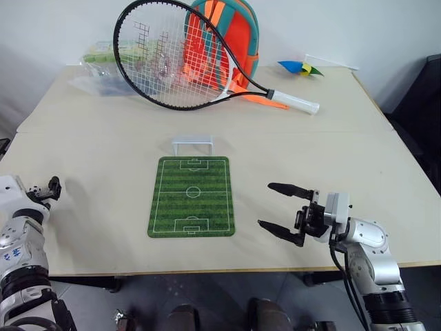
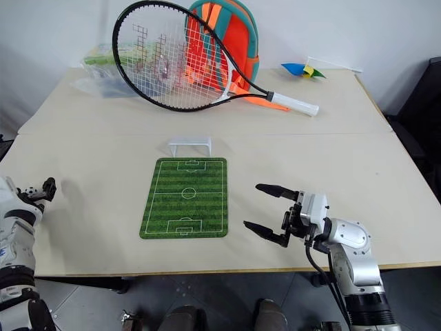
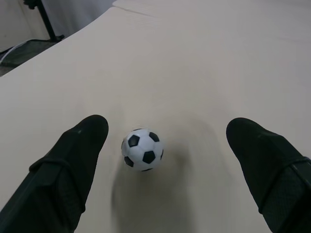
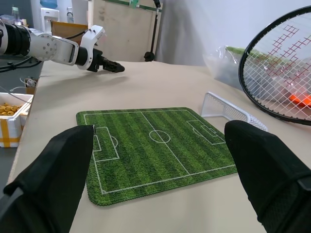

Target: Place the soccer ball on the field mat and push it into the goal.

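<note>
Left gripper [image 3: 165,141] spread wide, soccer ball [image 3: 142,149] lying on the table [image 1: 331,158] between its fingers. Right gripper [image 1: 279,210] also wide, empty, beside the field mat [image 1: 192,196]; goal [image 1: 192,145] at its far end

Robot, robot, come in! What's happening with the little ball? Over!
Left gripper open, soccer ball on table between fingers, not gripped. Right gripper open beside field mat. Mat and goal unobstructed.

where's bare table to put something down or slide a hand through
Bare table runs from the field mat left to the left tool, where the soccer ball sits. Bare too between the mat and the right tool, and beyond it to the right edge. The far edge is crowded: racket, backpack, plastic bag.
</note>
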Motion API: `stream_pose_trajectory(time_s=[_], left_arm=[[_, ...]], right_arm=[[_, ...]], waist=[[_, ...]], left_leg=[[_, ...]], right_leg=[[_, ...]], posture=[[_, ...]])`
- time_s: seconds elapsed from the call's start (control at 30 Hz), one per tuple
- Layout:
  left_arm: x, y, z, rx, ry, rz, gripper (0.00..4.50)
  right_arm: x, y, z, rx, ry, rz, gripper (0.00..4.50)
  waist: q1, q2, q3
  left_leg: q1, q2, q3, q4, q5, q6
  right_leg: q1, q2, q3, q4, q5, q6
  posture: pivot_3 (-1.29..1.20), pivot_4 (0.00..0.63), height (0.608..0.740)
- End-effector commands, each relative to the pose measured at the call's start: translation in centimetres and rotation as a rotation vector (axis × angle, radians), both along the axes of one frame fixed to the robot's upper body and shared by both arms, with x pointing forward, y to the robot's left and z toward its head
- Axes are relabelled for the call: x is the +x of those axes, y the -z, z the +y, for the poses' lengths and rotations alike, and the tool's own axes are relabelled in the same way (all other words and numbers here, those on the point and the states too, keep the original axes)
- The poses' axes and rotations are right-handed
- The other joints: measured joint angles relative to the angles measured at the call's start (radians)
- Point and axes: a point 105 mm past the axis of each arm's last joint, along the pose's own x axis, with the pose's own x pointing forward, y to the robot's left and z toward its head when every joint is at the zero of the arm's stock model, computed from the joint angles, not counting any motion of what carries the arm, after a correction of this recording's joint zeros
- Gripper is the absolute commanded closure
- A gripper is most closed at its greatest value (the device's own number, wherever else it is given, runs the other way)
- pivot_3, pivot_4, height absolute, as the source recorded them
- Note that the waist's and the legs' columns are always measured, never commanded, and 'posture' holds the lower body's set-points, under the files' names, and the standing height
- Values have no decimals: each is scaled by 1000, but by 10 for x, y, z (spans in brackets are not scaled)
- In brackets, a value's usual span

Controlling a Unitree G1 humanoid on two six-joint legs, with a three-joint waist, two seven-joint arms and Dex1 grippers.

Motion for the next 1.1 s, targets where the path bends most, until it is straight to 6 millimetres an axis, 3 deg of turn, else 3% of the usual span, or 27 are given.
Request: stream_pose_trajectory(time_s=[0.03,0.17,0.27,0.57,0.77,0.87,0.93,0.97,1.03,1.1], left_arm=[[-5,-14,12,39,-42,-28,8],[-5,-11,14,36,-41,-17,8],[-4,-12,15,40,-39,-24,546],[0,-13,14,50,-27,-26,3550],[6,-21,1,71,58,-89,3639],[13,-62,-43,166,372,-285,3639],[7,-78,-86,241,668,-351,3639],[-4,-84,-120,215,900,-364,3639],[-21,-82,-167,213,1207,-298,3639],[-36,-69,-201,251,1433,-163,3639]], right_arm=[[-3,-2,-1,12,8,-34,0],[-3,2,-3,15,21,-27,0],[-3,5,-4,17,30,-22,0],[-4,10,-3,24,45,-8,0],[-4,12,-5,20,60,-5,0],[-2,7,-15,4,89,-25,0],[-3,2,-23,-7,89,-30,0],[-6,-2,-29,-22,69,-21,0],[-14,-6,-38,-71,20,-15,0],[-20,-6,-45,-126,-10,-5,0]], waist=[[0,0,0],[0,0,0],[0,0,0],[1,0,0],[0,0,0],[3,0,0],[3,0,0],[3,0,0],[2,0,0],[2,1,0]], left_leg=[[0,0,0,0,0,0],[0,0,0,0,0,0],[0,0,0,0,0,0],[0,0,0,0,0,0],[0,0,0,0,0,0],[0,0,0,0,0,0],[0,0,0,1,0,0],[-1,0,0,2,0,0],[-1,1,1,2,-1,0],[0,1,2,1,-1,0]], right_leg=[[0,0,0,0,0,0],[0,0,0,0,0,0],[0,0,0,0,0,0],[0,0,0,0,0,0],[0,0,0,1,0,0],[0,0,0,1,0,0],[0,0,0,1,0,0],[0,0,0,1,0,0],[0,0,1,0,0,0],[0,0,1,0,0,0]], posture=[[0,150,740],[0,150,740],[0,150,740],[0,150,740],[0,150,740],[0,150,740],[0,150,740],[0,150,740],[0,150,740],[0,150,740]])
